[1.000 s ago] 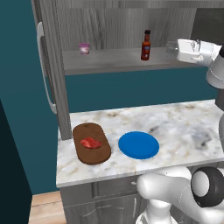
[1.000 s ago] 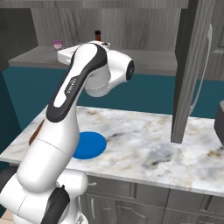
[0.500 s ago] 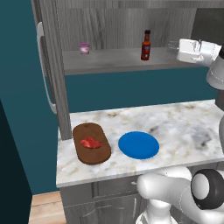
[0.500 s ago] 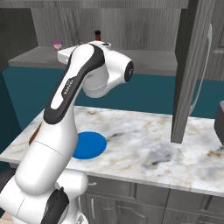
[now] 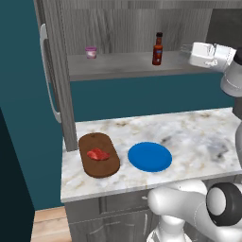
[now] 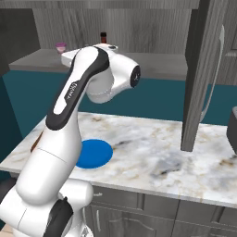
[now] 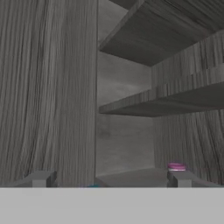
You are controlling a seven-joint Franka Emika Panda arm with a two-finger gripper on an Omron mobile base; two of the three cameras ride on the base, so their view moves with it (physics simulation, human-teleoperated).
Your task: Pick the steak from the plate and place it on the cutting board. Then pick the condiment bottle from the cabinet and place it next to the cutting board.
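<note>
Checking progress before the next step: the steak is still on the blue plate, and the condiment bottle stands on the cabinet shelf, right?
Not quite. In the left base view the steak lies on the cutting board, and the plate beside it is bare. The condiment bottle does stand on the cabinet shelf.

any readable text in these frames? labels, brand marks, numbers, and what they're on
Nothing reads cleanly.
Arm link: a vertical dark marking runs down the white shell, too small and blurred to read.
Condiment bottle: dark label, no legible letters.
Pink-lidded cup: no print that can be made out.
Steak, cutting board, plate: no markings.
</note>
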